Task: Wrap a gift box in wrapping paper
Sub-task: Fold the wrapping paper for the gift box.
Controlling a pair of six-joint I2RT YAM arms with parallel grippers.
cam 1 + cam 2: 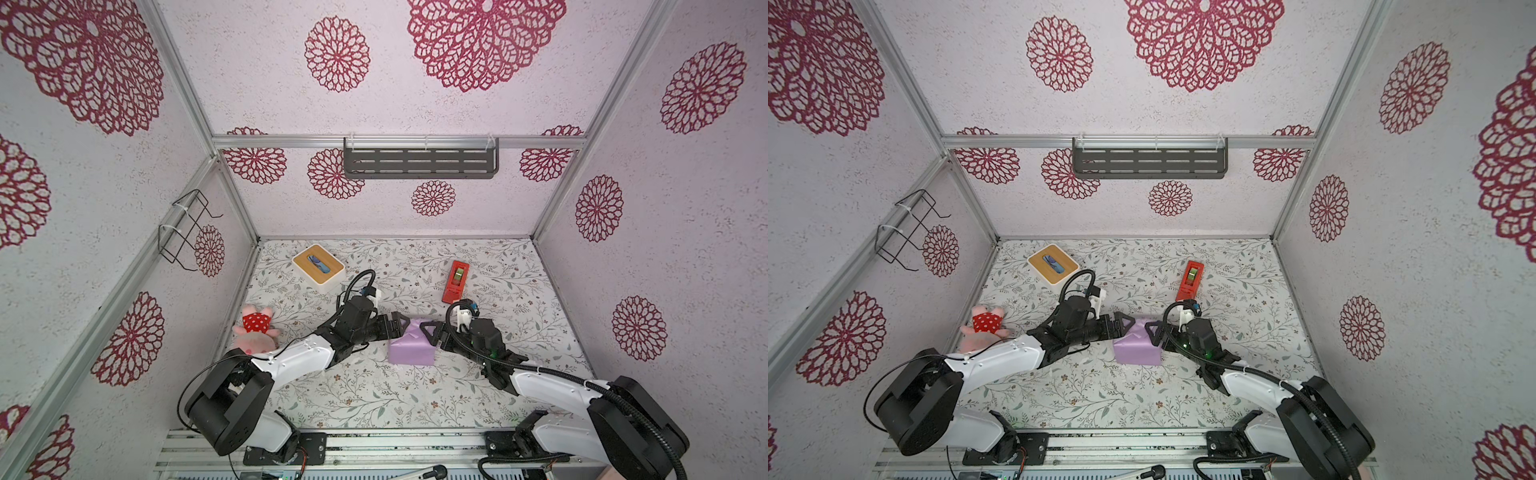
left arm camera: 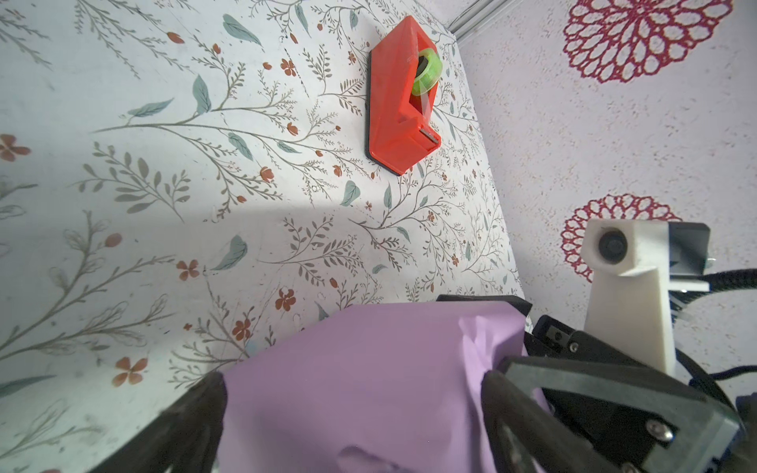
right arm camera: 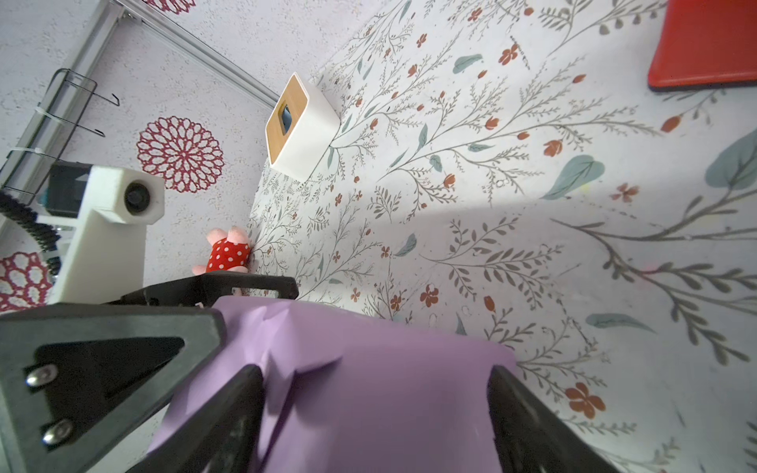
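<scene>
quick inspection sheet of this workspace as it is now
surface: floral-patterned table covering, no spills seen
job's things: lilac-purple wrapping paper folded into a box-shaped package at centre; gift box not visible
clutter: red tape dispenser beyond the package; white box with wooden slotted top far left; pink plush toy at left edge
grippers: left hand and right hand open, jaws astride opposite ends of the package
cables: black corrugated hose along right arm; black cable loop at left wrist
surroundings: grey slotted shelf on back wall; black wire rack on left wall
</scene>
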